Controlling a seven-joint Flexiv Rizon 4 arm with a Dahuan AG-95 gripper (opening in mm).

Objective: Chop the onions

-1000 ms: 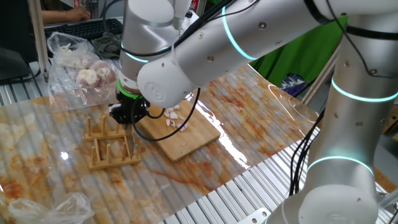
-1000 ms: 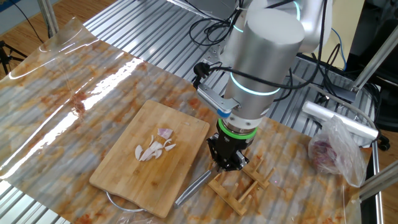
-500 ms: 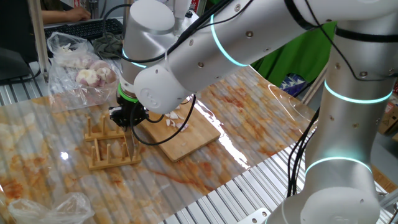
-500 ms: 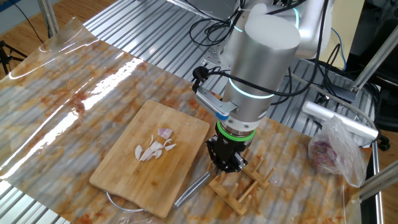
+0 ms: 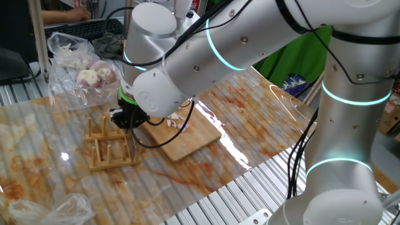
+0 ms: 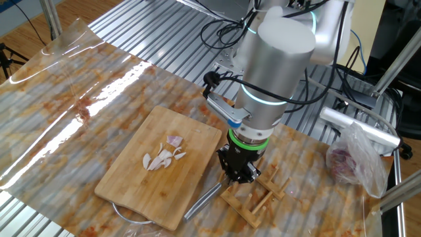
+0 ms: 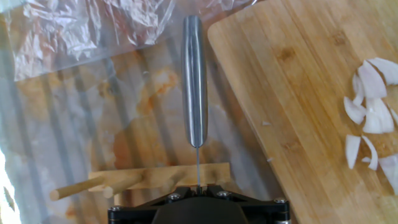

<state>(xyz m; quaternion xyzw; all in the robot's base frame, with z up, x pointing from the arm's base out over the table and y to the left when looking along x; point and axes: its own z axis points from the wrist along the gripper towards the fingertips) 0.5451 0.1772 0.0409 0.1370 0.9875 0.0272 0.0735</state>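
Observation:
Several small white-to-pink onion pieces (image 6: pixel 164 157) lie on a bamboo cutting board (image 6: pixel 131 184); they also show in the hand view (image 7: pixel 370 118) at the right and partly behind the arm in the one fixed view (image 5: pixel 179 119). My gripper (image 6: pixel 238 172) hangs low over a wooden rack (image 6: pixel 253 197) beside the board's edge. In the hand view my gripper (image 7: pixel 198 190) is closed on the thin blade of a knife (image 7: pixel 194 81), whose steel handle points away from me, next to the board (image 7: pixel 292 93).
A clear bag of whole pinkish bulbs (image 5: pixel 81 72) lies behind the rack (image 5: pixel 106 153); it also shows at the right in the other fixed view (image 6: pixel 358 161). Crumpled plastic (image 5: pixel 44 209) lies at the near left corner. A clear sheet covers the table.
The arm's upper joints have turned slightly. The gripper, knife and onion pieces stay where they were.

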